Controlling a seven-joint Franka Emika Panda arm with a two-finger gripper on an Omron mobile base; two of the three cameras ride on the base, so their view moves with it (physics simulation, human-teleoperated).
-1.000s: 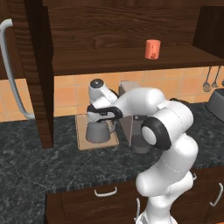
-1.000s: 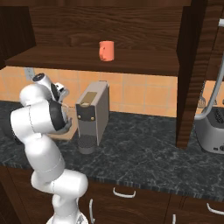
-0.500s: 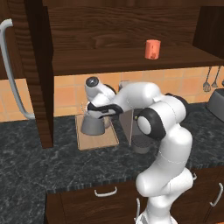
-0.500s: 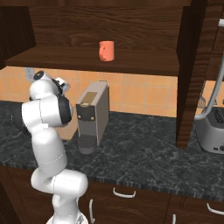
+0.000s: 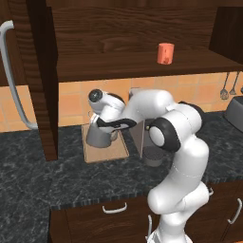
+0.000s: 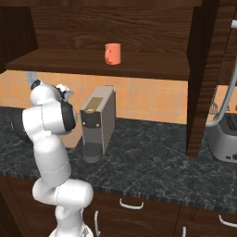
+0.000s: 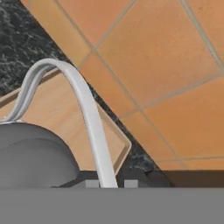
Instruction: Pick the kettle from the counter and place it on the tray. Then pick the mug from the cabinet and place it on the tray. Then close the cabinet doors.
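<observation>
From the left base view the dark counter (image 5: pixel 42 182) had the kettle (image 5: pixel 99 135) over the tray (image 5: pixel 105 148), and in the hand view your gripper (image 7: pixel 110 183) was pinched nearly closed on its handle (image 7: pixel 89 118), so you'd have wanted to lower it level before letting go.

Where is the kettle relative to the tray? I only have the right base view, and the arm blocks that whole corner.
Observer: In the left base view the kettle stands over the tray, at its back half.
Operator: Is the gripper on it?
Observer: The hand view shows the gripper shut on the kettle's wire handle, which runs down between the fingertips.
Operator: Is it fully set down?
Observer: I cannot tell; the left base view shows its base at the board's level, but contact is unclear.
Operator: Is the left cabinet door open?
Observer: Yes, the left base view shows the left cabinet door swung open, edge toward the camera.
</observation>
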